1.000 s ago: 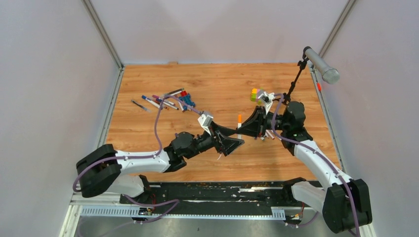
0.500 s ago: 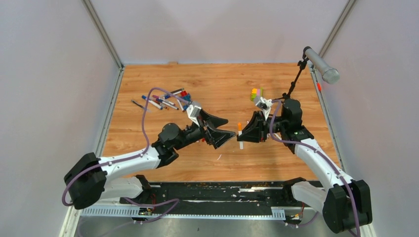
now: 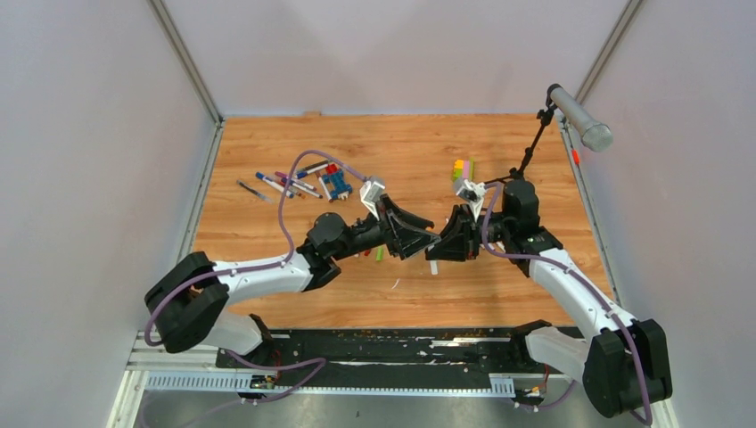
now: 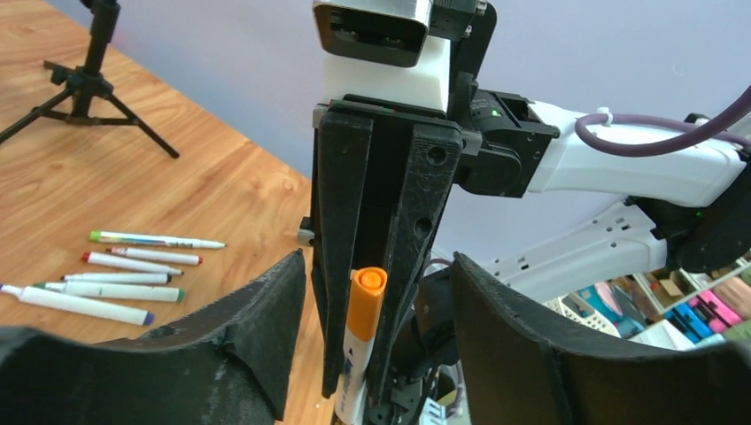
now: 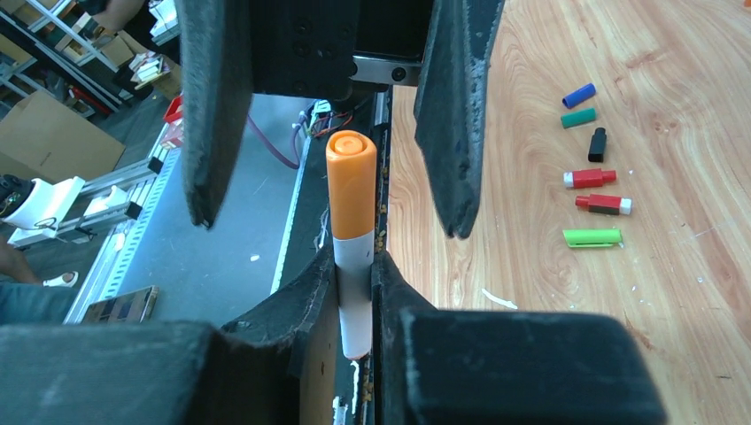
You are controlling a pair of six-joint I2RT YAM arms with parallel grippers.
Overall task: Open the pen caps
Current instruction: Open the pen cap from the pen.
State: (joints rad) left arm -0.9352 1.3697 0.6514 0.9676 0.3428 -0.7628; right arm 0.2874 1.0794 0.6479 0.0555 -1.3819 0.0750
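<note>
Above worktop centre, pen clamped by its barrel in closed right hand; orange cap flanked, untouched, by open left hand. Presumably light, stiff, slick; best pinched around cap.

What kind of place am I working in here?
Probably a lab robot cell: a wood-grain tabletop boxed in by plain white wall panels, a grey microphone on a black stand, cluttered storage shelves beyond.
</note>
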